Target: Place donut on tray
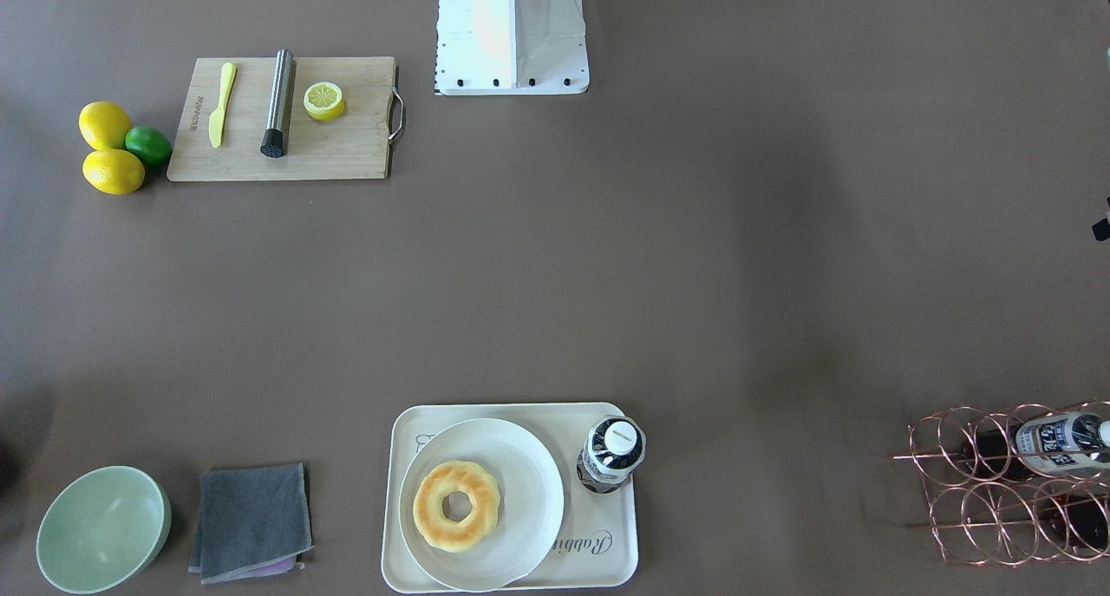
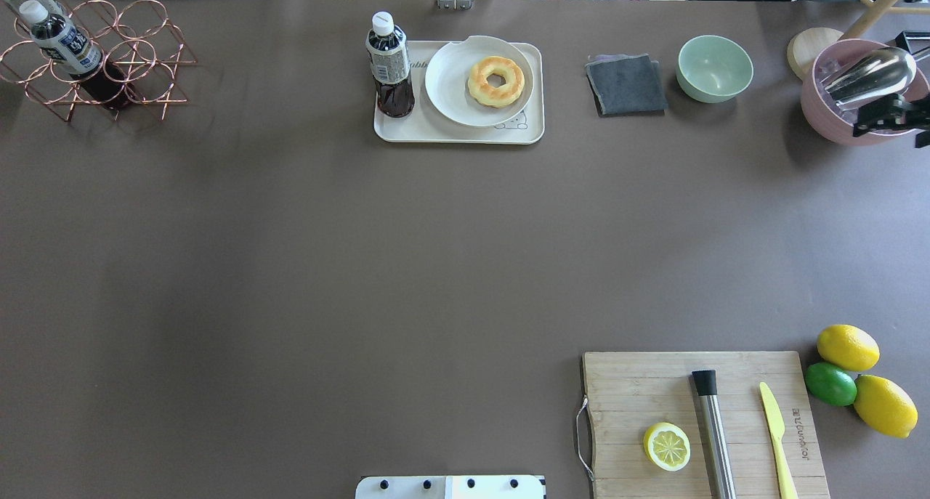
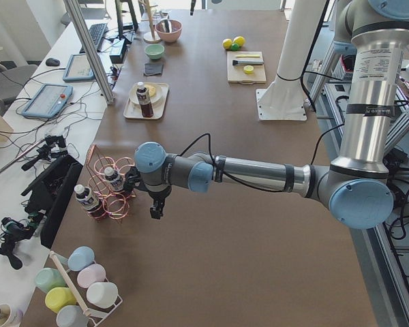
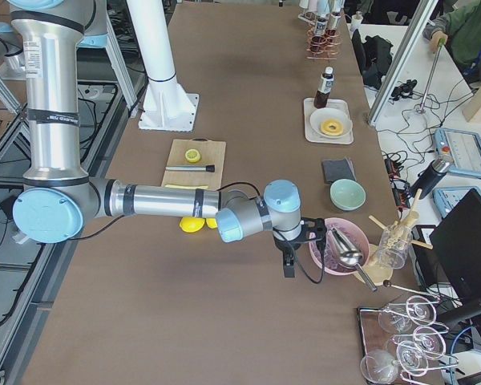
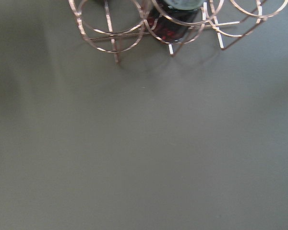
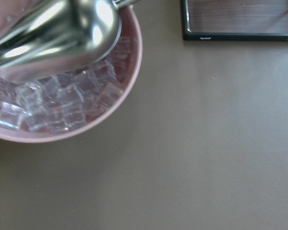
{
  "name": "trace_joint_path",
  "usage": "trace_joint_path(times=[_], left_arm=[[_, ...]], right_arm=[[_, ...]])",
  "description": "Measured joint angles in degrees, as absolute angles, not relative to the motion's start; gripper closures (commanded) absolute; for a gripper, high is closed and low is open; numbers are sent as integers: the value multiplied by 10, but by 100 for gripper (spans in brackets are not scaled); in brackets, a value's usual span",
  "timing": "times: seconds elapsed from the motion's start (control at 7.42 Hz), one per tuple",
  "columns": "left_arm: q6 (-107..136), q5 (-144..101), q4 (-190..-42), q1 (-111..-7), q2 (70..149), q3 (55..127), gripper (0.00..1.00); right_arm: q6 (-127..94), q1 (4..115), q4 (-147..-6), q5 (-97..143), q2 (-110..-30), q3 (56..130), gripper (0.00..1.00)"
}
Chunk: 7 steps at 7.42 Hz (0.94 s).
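Observation:
The golden-yellow donut (image 1: 456,505) lies flat on a round white plate (image 1: 520,457) that sits on the cream rabbit tray (image 1: 598,554) at the table's far edge. It also shows in the overhead view (image 2: 496,81), on the tray (image 2: 465,134). A dark drink bottle (image 2: 389,63) stands on the tray beside the plate. My left gripper (image 3: 155,211) hangs over the table near the wire rack, far from the tray. My right gripper (image 4: 289,265) hangs beside the pink bowl, also far from the tray. Both are open.
A copper wire rack (image 2: 94,63) with bottles is at the far left. A grey cloth (image 2: 626,85), a green bowl (image 2: 714,68) and a pink bowl of ice with a steel scoop (image 2: 850,92) are at the far right. A cutting board (image 2: 697,419) with a lemon half is near right, with lemons and a lime (image 2: 857,379) beside it.

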<state>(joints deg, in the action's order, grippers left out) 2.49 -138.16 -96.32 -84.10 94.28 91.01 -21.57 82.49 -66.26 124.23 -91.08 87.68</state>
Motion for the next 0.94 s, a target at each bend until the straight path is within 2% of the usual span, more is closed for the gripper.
trace_joint_path(times=[0.4, 0.94], left_arm=[[-142, -1305, -949, -855, 958, 855, 1], [-162, -1315, -906, -860, 944, 848, 1]], right_arm=[[38, 925, -813, 1268, -895, 852, 0], [85, 949, -890, 1340, -896, 858, 0]])
